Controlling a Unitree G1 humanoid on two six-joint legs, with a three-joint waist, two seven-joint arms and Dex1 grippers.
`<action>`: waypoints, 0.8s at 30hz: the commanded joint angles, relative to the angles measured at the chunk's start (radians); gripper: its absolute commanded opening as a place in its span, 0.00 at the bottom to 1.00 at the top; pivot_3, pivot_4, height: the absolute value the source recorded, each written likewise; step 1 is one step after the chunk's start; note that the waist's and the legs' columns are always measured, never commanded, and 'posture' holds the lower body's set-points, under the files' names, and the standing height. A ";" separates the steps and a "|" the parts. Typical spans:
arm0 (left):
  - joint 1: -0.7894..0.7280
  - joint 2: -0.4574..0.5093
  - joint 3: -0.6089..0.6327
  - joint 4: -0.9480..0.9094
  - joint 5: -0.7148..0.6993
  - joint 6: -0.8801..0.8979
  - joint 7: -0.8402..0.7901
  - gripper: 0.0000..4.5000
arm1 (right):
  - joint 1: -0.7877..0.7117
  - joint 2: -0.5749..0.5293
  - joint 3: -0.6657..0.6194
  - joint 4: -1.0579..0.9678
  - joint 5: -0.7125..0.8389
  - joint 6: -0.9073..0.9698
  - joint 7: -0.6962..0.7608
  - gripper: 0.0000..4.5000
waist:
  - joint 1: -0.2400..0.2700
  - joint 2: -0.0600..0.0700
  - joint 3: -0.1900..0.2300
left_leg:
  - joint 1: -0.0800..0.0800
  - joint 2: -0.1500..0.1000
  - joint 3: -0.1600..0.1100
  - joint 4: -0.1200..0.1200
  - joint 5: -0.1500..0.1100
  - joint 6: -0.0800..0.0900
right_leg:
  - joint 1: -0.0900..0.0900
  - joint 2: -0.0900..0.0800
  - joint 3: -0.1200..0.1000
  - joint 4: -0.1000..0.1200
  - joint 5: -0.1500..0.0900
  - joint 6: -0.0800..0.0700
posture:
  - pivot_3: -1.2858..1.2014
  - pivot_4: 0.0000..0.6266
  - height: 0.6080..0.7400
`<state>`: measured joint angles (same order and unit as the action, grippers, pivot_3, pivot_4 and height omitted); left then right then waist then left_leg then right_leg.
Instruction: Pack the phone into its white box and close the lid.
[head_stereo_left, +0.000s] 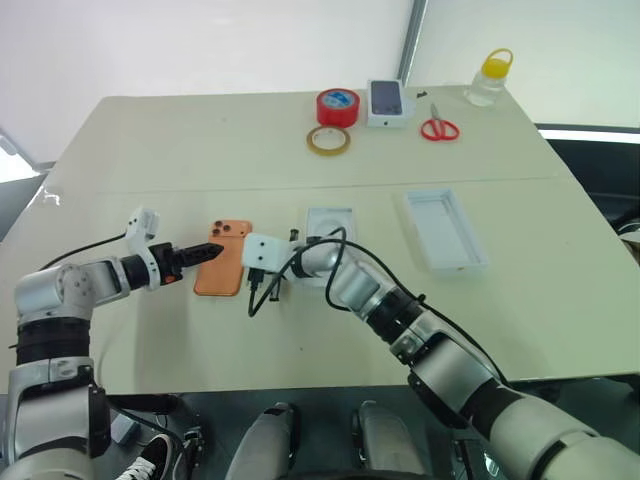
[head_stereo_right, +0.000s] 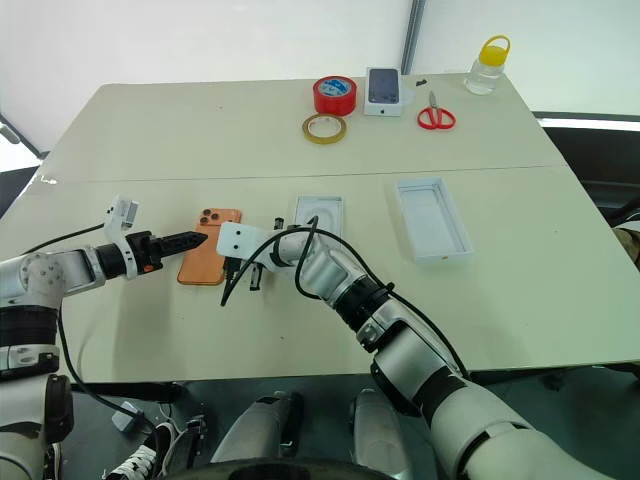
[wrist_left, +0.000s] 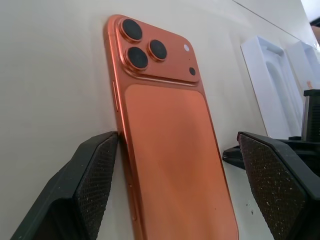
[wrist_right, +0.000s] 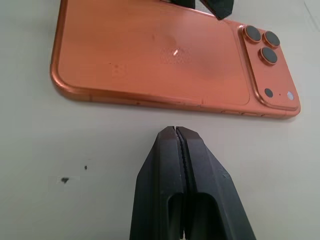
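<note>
The orange phone (head_stereo_left: 222, 260) lies flat on the table with its back up and its camera lenses at the far end. My left gripper (wrist_left: 185, 185) is open and is at the phone's left side; one finger (wrist_left: 95, 180) touches its long edge, the other stands apart. My right gripper (wrist_right: 177, 136) is shut and empty, its tip on the table just beside the phone's other long edge. The white box (head_stereo_left: 330, 222) lies right of the phone, partly behind my right arm. Farther right lies the lid (head_stereo_left: 445, 230), inside up.
At the table's far edge stand a red tape roll (head_stereo_left: 338, 106), a yellowish tape ring (head_stereo_left: 328, 140), a small white box picturing a phone (head_stereo_left: 386, 102), red scissors (head_stereo_left: 439, 129) and a bottle with a yellow cap (head_stereo_left: 490, 78).
</note>
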<state>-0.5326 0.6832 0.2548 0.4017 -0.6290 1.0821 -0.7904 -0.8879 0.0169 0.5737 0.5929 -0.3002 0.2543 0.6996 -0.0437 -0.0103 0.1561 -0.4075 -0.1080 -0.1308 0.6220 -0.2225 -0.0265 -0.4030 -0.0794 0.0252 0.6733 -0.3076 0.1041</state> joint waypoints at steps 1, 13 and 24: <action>0.043 -0.051 -0.087 -0.012 0.002 0.051 -0.035 0.89 | -0.011 0.013 0.003 0.029 -0.016 -0.016 -0.013 0.01 | 0.000 0.001 -0.001 | 0.000 0.000 0.000 0.000 0.000 0.000 | 0.000 0.000 0.000 0.000 0.000 0.000 | 0.52 0.24 1.00; 0.030 -0.124 -0.067 -0.001 -0.005 0.112 -0.033 0.89 | -0.013 -0.002 -0.010 0.050 -0.020 -0.044 -0.021 0.01 | 0.005 0.006 -0.010 | 0.005 -0.001 -0.001 -0.001 -0.001 0.001 | 0.007 -0.001 0.000 -0.003 0.000 0.000 | 0.52 0.24 1.00; 0.015 -0.107 -0.024 0.073 0.005 0.100 -0.047 0.40 | 0.016 -0.030 -0.008 0.005 -0.025 -0.034 -0.008 0.00 | 0.006 0.006 -0.010 | 0.007 -0.001 -0.001 -0.003 0.000 0.001 | 0.009 -0.001 -0.001 -0.005 0.000 0.000 | 0.52 0.24 1.00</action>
<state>-0.5424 0.5891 0.2709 0.4692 -0.6235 1.1428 -0.8282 -0.8775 -0.0094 0.5713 0.6136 -0.3117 0.2109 0.6903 -0.0378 -0.0046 0.1464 -0.4003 -0.1091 -0.1322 0.6193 -0.2230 -0.0258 -0.3937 -0.0804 0.0244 0.6682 -0.3077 0.1044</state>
